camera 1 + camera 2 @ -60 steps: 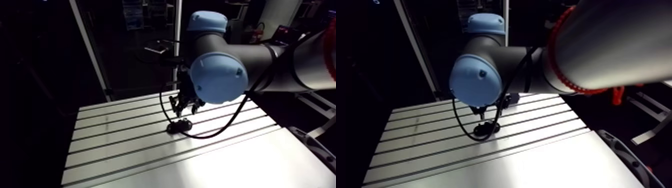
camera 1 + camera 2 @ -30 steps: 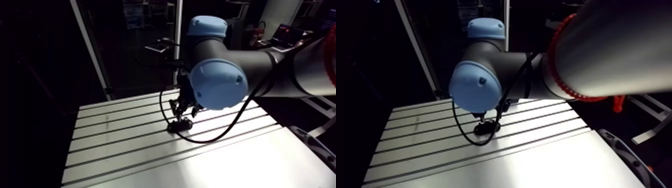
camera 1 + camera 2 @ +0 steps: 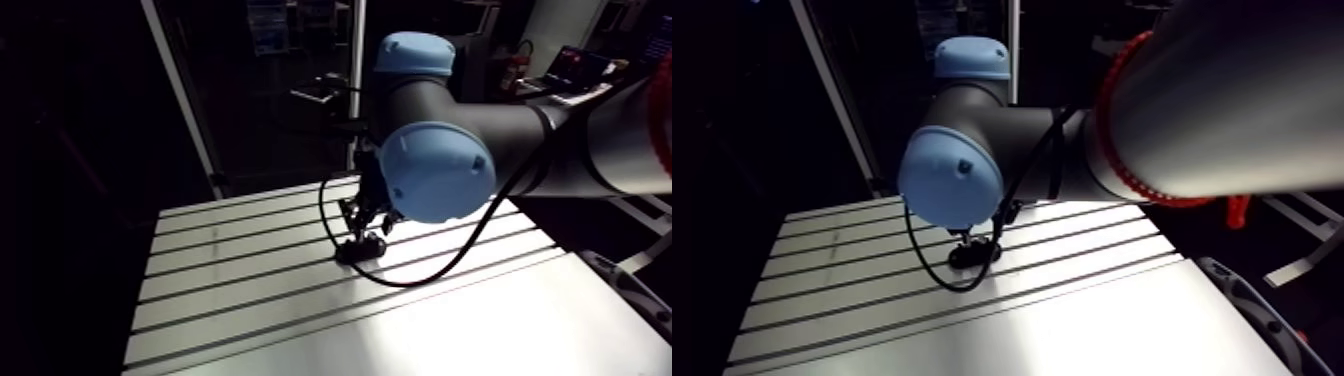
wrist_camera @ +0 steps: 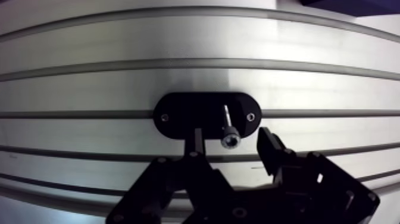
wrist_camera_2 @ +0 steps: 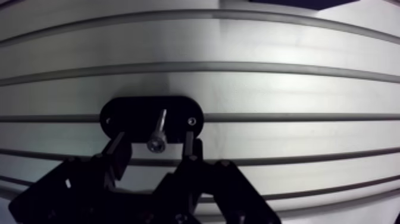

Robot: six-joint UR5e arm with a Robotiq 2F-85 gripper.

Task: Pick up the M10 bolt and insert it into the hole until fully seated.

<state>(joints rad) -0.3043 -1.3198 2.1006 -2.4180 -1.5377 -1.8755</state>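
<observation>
The gripper [image 4: 231, 136] stands open, holding nothing; the bolt [image 4: 228, 126] rises between its jaws, planted in the black plate [image 4: 178, 116]

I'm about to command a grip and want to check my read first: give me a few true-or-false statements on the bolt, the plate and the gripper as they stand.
1. The gripper is open, with the head of the bolt between its fingers. True.
2. The bolt lies flat on the table. False: it stands upright in the black plate, with its shank showing.
3. The black plate sits across one of the table's slots. True.
4. The black plate is round and bare. False: it is oval, with a small screw near each end.
</observation>
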